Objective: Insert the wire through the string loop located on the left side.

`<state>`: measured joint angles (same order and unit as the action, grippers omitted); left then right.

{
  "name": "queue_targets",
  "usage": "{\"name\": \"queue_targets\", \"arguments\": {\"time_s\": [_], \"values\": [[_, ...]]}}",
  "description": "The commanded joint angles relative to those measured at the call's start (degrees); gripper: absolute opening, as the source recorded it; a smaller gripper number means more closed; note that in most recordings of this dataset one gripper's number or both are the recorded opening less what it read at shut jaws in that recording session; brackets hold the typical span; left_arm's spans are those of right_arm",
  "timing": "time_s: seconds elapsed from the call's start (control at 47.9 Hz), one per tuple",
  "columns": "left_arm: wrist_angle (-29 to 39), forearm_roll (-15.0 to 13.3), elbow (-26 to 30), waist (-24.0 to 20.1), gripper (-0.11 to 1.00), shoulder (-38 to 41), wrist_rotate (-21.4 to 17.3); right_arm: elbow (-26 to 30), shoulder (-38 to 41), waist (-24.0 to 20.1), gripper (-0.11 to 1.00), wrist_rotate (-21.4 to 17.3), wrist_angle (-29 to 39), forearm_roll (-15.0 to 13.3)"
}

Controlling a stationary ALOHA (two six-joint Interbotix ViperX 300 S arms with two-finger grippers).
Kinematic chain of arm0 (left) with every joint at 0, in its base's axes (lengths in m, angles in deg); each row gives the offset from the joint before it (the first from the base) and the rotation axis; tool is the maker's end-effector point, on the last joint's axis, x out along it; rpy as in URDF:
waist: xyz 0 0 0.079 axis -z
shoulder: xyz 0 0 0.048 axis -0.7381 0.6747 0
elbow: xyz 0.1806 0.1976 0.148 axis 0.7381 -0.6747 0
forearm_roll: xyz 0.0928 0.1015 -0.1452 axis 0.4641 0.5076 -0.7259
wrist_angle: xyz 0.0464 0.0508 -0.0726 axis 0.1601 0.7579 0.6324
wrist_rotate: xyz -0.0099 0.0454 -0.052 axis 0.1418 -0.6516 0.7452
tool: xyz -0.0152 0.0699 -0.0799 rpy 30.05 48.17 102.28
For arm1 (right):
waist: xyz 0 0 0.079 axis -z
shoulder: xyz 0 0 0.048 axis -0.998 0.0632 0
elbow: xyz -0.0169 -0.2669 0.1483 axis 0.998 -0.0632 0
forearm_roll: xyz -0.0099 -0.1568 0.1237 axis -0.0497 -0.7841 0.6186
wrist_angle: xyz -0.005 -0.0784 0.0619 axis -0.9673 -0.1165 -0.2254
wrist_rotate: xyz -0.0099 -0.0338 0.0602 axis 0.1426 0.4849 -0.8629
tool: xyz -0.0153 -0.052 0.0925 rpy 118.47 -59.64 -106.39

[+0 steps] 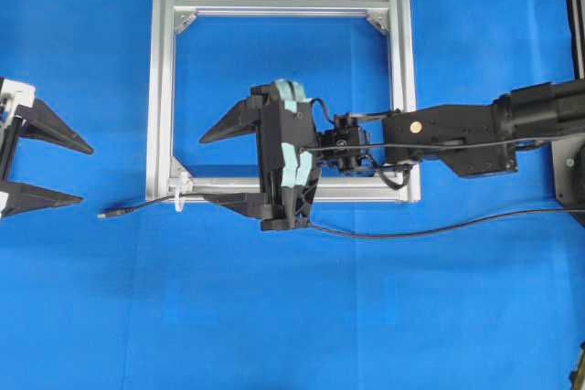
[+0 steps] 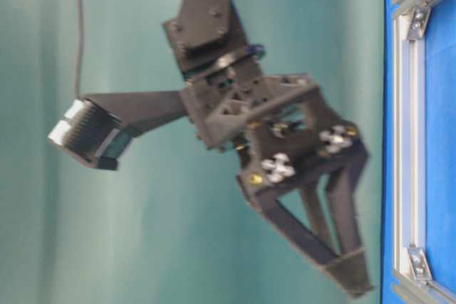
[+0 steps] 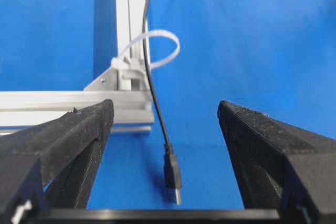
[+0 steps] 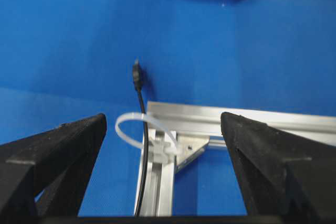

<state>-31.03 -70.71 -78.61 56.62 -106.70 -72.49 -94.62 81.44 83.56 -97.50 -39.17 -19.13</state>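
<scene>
1. In the overhead view, the right gripper is seen spread wide over the lower part of the aluminium frame, holding nothing; the string loop sits just ahead of its lower fingertip, at the frame's lower-left corner. The wire is seen passing under this gripper and through the loop, its plug lying on the blue table surface beyond the frame. The left gripper is seen at the left edge, open and empty, its fingertips pointed toward the plug but apart from it

2. In the table-level view, one gripper is shown blurred and close up, fingers apart, beside the frame; which arm it belongs to cannot be told

3. In the left wrist view, the plug is seen between the parted fingers, touched by neither, metal tip toward the camera. The loop is seen farther ahead, with the wire threaded through it

4. In the right wrist view, the loop is seen between the open fingers, slightly left of centre, the wire running through it and the plug lying beyond
</scene>
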Motion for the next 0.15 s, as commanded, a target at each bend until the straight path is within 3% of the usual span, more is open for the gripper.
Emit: {"name": "queue_targets", "arguments": {"time_s": [0.0, 0.125], "values": [[-1.2, 0.3, 1.4, -0.3, 0.74, -0.2, -0.4, 0.4, -2.4, -0.1, 0.94, -0.1, 0.2, 0.0], [-1.4, 0.4, 1.5, -0.2, 0.74, -0.6, -1.0, 0.4, -2.5, -0.1, 0.94, -0.1, 0.3, 0.0]]}}
